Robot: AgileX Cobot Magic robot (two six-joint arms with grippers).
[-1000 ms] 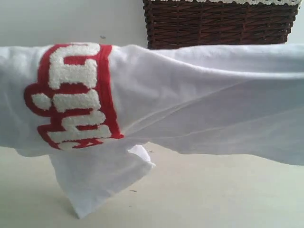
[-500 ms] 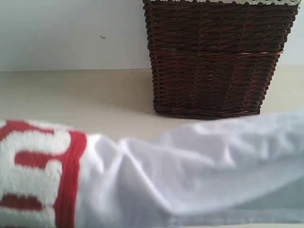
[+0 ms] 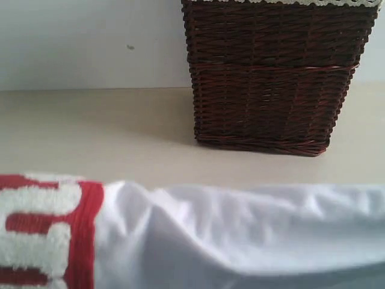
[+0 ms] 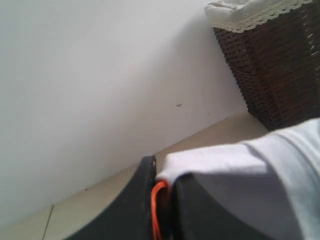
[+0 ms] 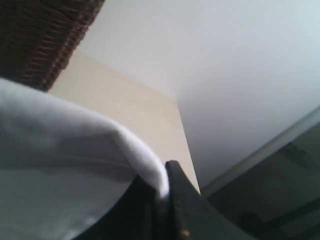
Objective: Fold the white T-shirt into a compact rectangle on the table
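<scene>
Just lower the white T-shirt (image 3: 240, 229) evenly, taut, onto the table (image 3: 120, 132), left gripper (image 4: 162, 197) and right gripper (image 5: 161, 200) both pinching its edge.

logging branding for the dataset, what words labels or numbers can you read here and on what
No text reads in full.
white T-shirt: fuzzy white letters edged in red, cut off at the picture's edge, unreadable.
orange tag: only a thin strip shows, no print visible.
wicker basket: no label or writing.
</scene>
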